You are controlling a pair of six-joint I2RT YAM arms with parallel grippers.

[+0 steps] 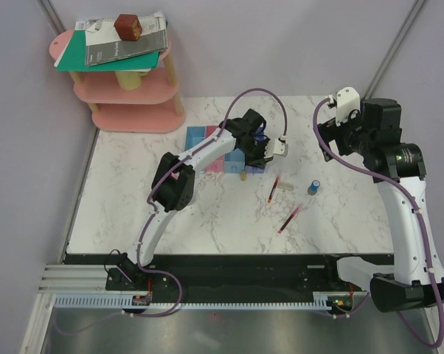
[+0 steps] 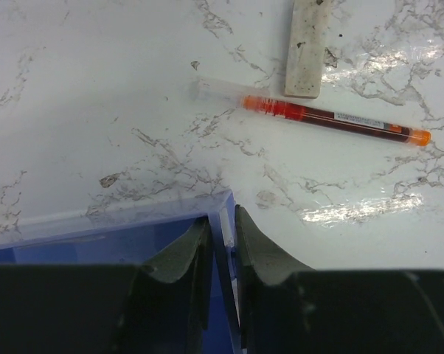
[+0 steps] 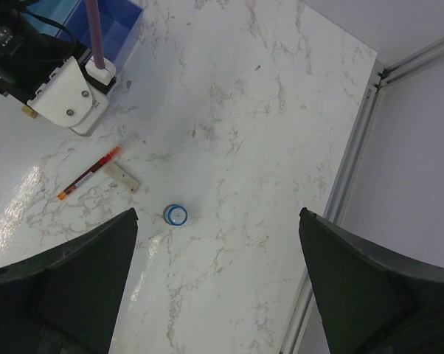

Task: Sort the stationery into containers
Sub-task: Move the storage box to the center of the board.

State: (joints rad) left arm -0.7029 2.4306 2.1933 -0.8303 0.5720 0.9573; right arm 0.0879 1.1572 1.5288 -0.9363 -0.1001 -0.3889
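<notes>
The joined bins [image 1: 211, 150] stand at the back middle of the table. My left gripper [image 1: 259, 153] is at their right end, and its jaws are shut on the side wall of the blue bin [image 2: 119, 243]. In the left wrist view the gripper [image 2: 222, 215] has one finger inside the bin and one outside. A red pen [image 2: 329, 122] and a tan eraser [image 2: 308, 48] lie just beyond it. A second red pen [image 1: 290, 219] lies nearer the front. A small blue cylinder [image 3: 175, 214] stands upright under my right gripper [image 3: 218, 214], which is wide open, empty and held high.
A pink tiered shelf [image 1: 133, 99] at the back left carries green and grey books [image 1: 115, 48] and a brown cube [image 1: 127, 26]. A small tan piece [image 1: 243, 175] lies by the bins. A metal rail [image 3: 355, 162] runs along the table's right edge.
</notes>
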